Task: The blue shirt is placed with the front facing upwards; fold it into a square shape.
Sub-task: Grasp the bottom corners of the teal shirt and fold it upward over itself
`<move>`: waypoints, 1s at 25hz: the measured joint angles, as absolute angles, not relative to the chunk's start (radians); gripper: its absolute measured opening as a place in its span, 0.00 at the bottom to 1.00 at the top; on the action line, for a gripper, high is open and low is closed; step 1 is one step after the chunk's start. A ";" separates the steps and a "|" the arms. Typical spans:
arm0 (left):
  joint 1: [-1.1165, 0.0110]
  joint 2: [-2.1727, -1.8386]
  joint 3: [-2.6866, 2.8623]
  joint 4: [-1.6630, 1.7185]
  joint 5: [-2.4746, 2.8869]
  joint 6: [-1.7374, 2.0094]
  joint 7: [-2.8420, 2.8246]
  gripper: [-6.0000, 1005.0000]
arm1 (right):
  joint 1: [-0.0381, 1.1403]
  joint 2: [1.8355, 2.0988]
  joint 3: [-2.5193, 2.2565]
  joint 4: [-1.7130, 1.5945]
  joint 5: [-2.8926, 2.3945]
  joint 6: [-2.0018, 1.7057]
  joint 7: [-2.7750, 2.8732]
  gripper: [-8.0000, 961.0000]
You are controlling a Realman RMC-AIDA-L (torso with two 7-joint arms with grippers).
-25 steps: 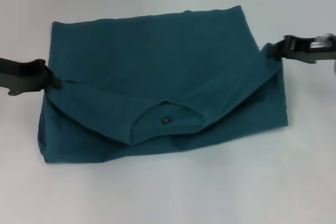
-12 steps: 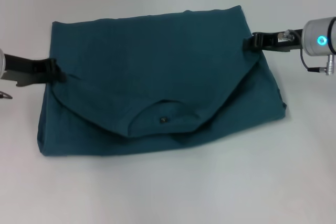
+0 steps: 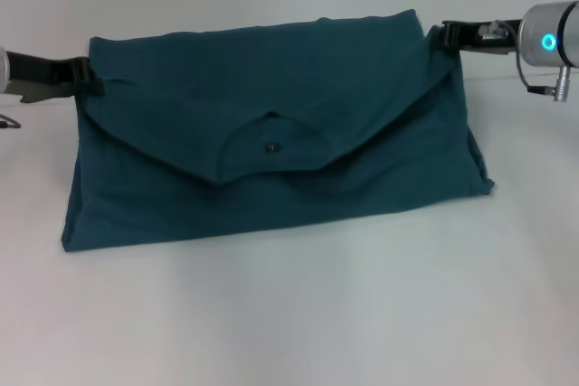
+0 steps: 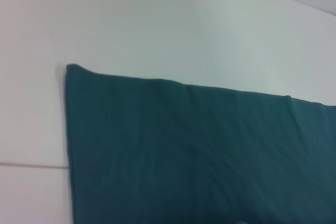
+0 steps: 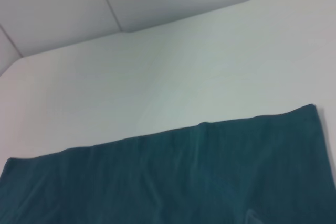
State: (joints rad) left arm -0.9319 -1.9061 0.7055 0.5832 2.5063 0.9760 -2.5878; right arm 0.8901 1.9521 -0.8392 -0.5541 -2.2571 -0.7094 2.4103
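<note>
Gripping, left gripper [image 3: 83, 79]: closed on the blue shirt's [image 3: 271, 169] upper flap at that flap's left corner, arm reaching in from the robot's left.
Gripping, right gripper [image 3: 441, 38]: pinched shut on the same flap's right corner, just beside the shirt's far right corner; a lit blue ring shows on the wrist behind it.
Shirt position: lying on the white table [image 3: 289, 314], spread wide across the middle, between the two grippers.
Shirt shape: doubled over; the upper flap hangs from both held corners and dips to a shallow V toward the shirt's middle.
Collar [image 3: 271, 144]: round neckline on that flap, at the V's low point, with a small dark label inside it.
Near edge: resting on the table, left corner lower than the right.
Wrist views: both show only teal cloth [image 4: 199, 156] [image 5: 173, 177] against the white tabletop; neither arm's own fingers appear.
</note>
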 joint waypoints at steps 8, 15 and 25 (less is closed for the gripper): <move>-0.956 -1.928 0.731 0.512 2.513 0.878 -2.543 0.12 | 0.925 1.951 -0.859 -0.459 -2.272 -0.665 2.365 0.05; -0.939 -1.953 0.781 0.505 2.514 0.817 -2.541 0.14 | 0.920 1.970 -0.884 -0.424 -2.308 -0.605 2.361 0.05; -0.904 -1.979 0.779 0.534 2.517 0.795 -2.540 0.18 | 0.910 1.976 -0.884 -0.425 -2.337 -0.592 2.372 0.05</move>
State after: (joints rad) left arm -0.9043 -1.9794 0.7792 0.5341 2.5172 0.7955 -2.5396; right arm 0.9100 1.9756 -0.8842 -0.4249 -2.3369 -0.5919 2.3719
